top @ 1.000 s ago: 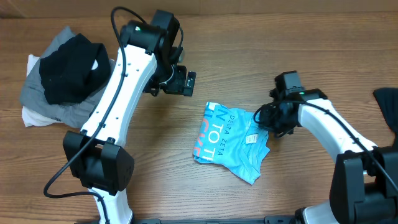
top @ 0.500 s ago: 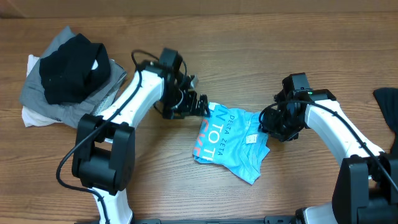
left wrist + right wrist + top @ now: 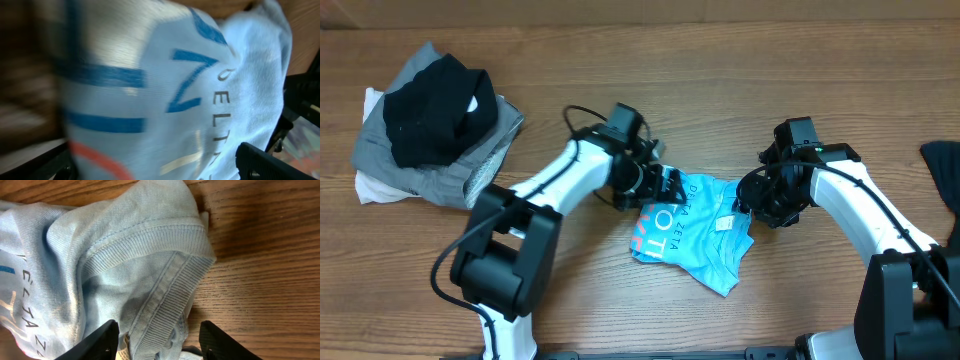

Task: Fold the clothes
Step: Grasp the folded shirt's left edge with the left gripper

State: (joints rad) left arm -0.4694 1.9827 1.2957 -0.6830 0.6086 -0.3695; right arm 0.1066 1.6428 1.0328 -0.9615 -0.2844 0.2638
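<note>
Folded sky-blue cotton T-shirt [image 3: 695, 230] is laid on the brown wooden table [image 3: 620, 310], right of centre. Heap of black, grey and white garments [image 3: 420, 130] is noted far left, well apart. Left gripper [image 3: 668, 188] is placed at the shirt's far-left corner, right gripper [image 3: 750, 205] at its right edge.

A wooden table [image 3: 620, 60] with brown, streaky grain running from side to side spreads across the overhead view and under both wrist views.

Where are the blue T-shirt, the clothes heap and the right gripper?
blue T-shirt [image 3: 695, 238]: overhead view, printed front.
clothes heap [image 3: 430, 115]: overhead view, top black garment.
right gripper [image 3: 159, 341]: right wrist view, between its fingertips.
</note>
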